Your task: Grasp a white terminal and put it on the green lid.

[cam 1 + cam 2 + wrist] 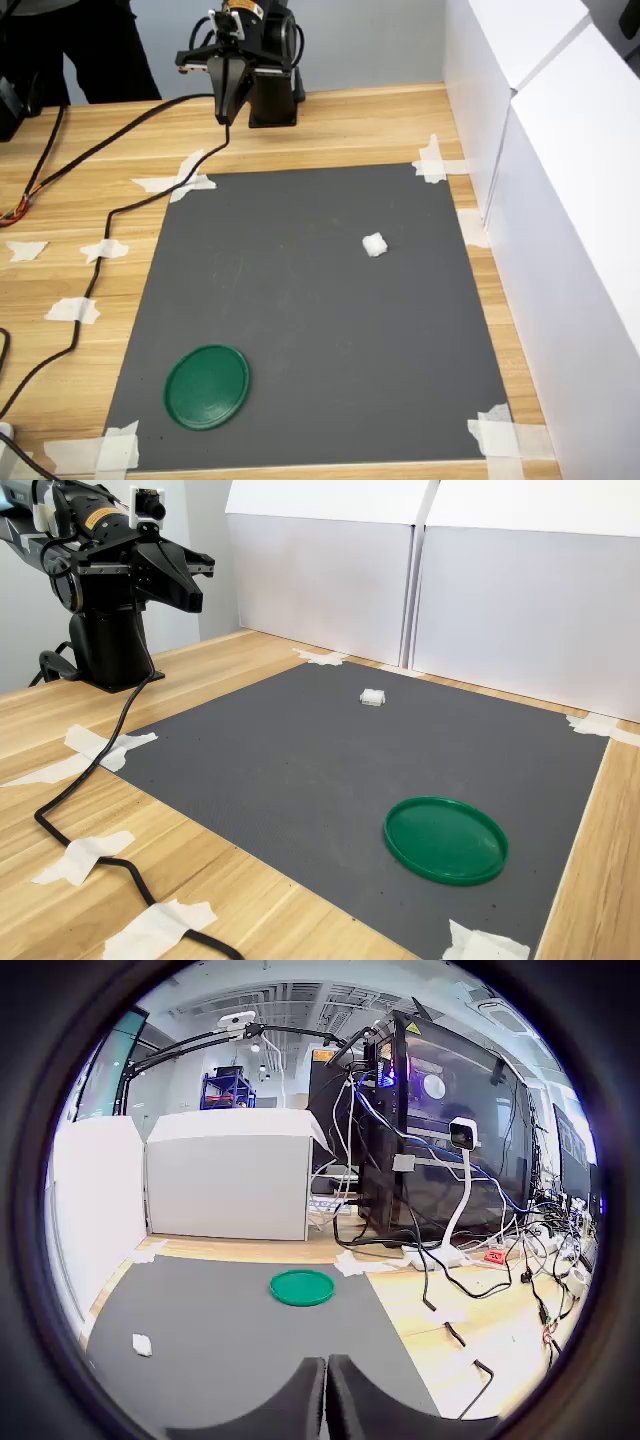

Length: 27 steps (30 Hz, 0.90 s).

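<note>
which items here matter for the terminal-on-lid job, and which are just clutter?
Job items:
white terminal, alone on the grey mat
green lid, empty
gripper, shut, raised at the arm base

Clutter:
tape strips
black cable
white panels

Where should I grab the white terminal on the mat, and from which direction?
Probably come straight down from above and close across the two opposite side faces of the white terminal. It is a small blocky piece lying alone on the grey mat, well apart from the green lid, so nothing blocks a vertical approach. The gripper is shut and must open first.
</note>
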Each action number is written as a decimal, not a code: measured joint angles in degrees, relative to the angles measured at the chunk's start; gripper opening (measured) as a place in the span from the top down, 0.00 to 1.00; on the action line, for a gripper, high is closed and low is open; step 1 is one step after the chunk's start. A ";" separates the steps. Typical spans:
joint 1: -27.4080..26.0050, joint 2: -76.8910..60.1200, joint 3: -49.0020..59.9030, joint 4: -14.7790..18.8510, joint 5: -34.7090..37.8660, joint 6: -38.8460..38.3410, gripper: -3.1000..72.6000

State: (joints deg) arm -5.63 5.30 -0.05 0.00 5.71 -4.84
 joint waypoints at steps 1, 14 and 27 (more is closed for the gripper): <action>0.00 0.33 0.00 0.00 0.00 0.00 0.98; 0.00 19.92 -12.97 0.64 12.69 0.00 0.98; 0.00 41.52 -34.78 2.76 37.05 -0.65 0.98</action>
State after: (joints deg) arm -5.63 46.82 -34.83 2.76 42.76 -5.49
